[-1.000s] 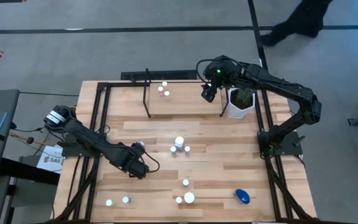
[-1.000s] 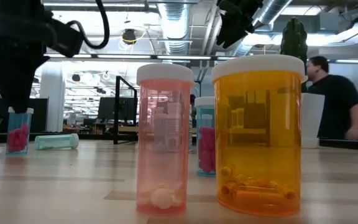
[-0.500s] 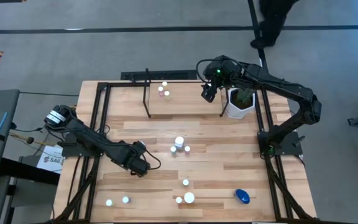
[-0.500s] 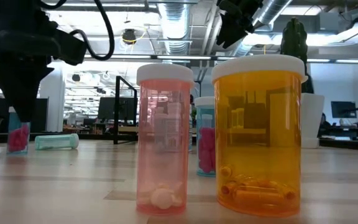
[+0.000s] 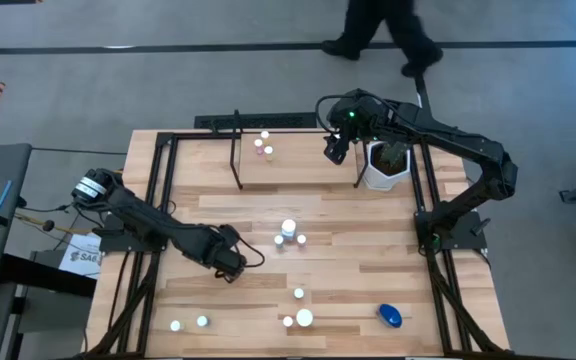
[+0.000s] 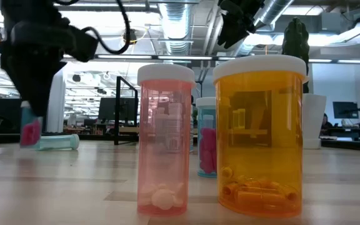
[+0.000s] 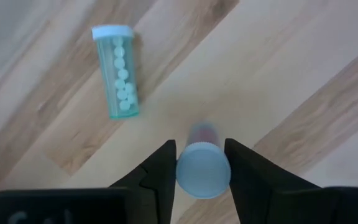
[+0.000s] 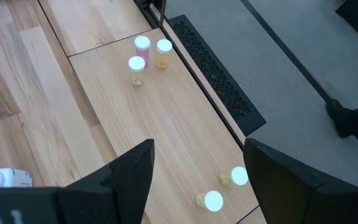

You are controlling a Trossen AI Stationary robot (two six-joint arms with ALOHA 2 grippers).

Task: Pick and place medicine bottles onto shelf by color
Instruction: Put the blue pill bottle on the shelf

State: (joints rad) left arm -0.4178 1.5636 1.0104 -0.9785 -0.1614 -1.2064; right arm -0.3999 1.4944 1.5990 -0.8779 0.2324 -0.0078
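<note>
Five small white-capped medicine bottles (image 5: 263, 145) already stand on the low black-framed shelf with the light wood board (image 5: 298, 160), while roughly nine wait on the bench (image 5: 348, 250). You'll find the left end effector (image 7: 202, 167) clamped around a pink-filled clear bottle (image 7: 202, 168). The right end effector (image 8: 194, 171) hovers spread above the shelf.
</note>
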